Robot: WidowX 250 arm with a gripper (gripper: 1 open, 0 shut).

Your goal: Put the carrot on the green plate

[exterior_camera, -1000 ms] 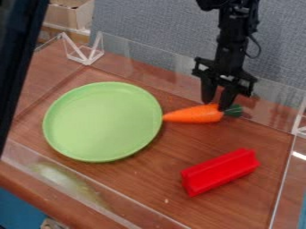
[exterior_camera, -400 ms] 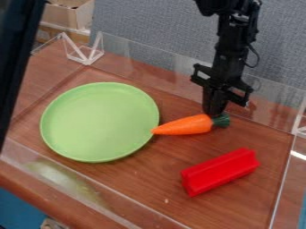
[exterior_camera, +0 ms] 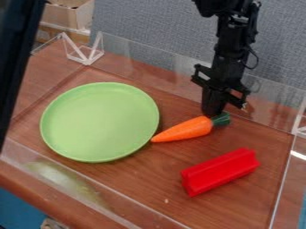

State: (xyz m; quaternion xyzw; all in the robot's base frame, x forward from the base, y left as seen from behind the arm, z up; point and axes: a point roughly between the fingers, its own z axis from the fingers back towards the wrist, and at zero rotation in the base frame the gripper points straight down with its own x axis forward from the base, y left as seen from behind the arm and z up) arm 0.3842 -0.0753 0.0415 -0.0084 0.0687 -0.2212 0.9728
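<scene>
The small orange tapered toy carrot [exterior_camera: 183,131] lies flat on the brown wooden worktop [exterior_camera: 131,183], off the round light lime-green plastic plate [exterior_camera: 60,134] and just to its right. Its pointed tip reaches the green plate's lower right rim; whether the tip touches the rim or stops just short cannot be told. From there the carrot slants up and away from the plate, so its dark green stem tip [exterior_camera: 223,118] is the part farthest from the plate. The black robot arm [exterior_camera: 230,49] comes straight down over that far end, and its jaws are together, empty, just behind the carrot near the stem, while the orange body rests on the worktop. The plate itself sits flat on the worktop, its shallow raised rim showing all round and nothing lying in it. A red rectangular ridged plastic block [exterior_camera: 220,170] lies to the lower right of the plate, well apart from it, beyond the carrot and nearer the camera. Low clear plastic walls [exterior_camera: 143,55] stand behind the plate and along the worktop's edges. A white wire-like triangular frame [exterior_camera: 79,48] stands beyond the wall, up and behind the plate's far left side.
</scene>
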